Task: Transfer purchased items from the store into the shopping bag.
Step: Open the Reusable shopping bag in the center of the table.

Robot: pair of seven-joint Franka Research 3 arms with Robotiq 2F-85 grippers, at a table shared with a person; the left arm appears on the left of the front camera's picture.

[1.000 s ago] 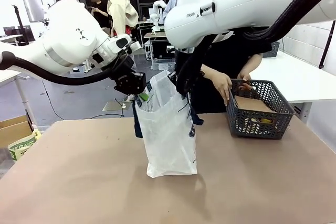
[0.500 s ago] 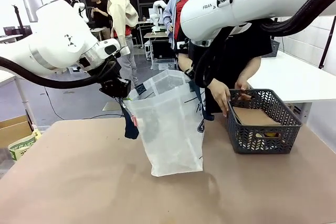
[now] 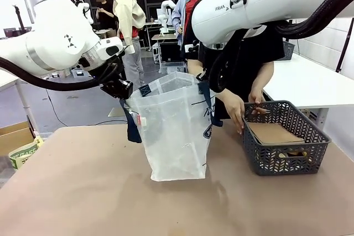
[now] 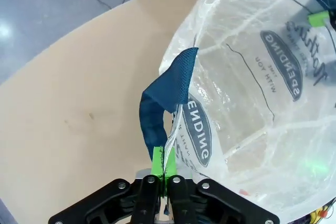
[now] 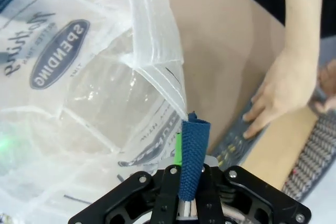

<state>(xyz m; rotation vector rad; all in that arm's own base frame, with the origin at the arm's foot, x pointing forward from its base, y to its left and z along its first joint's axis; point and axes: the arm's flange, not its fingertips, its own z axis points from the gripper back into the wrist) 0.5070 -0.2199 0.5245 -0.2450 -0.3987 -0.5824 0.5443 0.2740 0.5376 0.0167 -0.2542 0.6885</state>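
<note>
The clear shopping bag (image 3: 174,131) stands on the table, its mouth spread wide between both arms. My left gripper (image 3: 123,90) is shut on the bag's left rim beside the navy handle (image 4: 157,103), green pads (image 4: 158,162) pinching the plastic. My right gripper (image 3: 207,84) is shut on the opposite navy handle (image 5: 192,156). To the right sits the dark grey basket (image 3: 285,139); a brown flat pack (image 3: 274,133) lies on top, with something yellow low inside. A person's hands (image 3: 235,106) hold the basket's far-left rim (image 5: 247,124).
A cardboard box (image 3: 16,136) and a green-printed pack sit off the table's left edge. A white table (image 3: 310,78) stands behind the basket. The tan tabletop (image 3: 83,192) lies bare in front of the bag.
The two grippers have pulled apart, opening the bag's mouth wider. The person has slid the basket rightward and toward the near edge.
</note>
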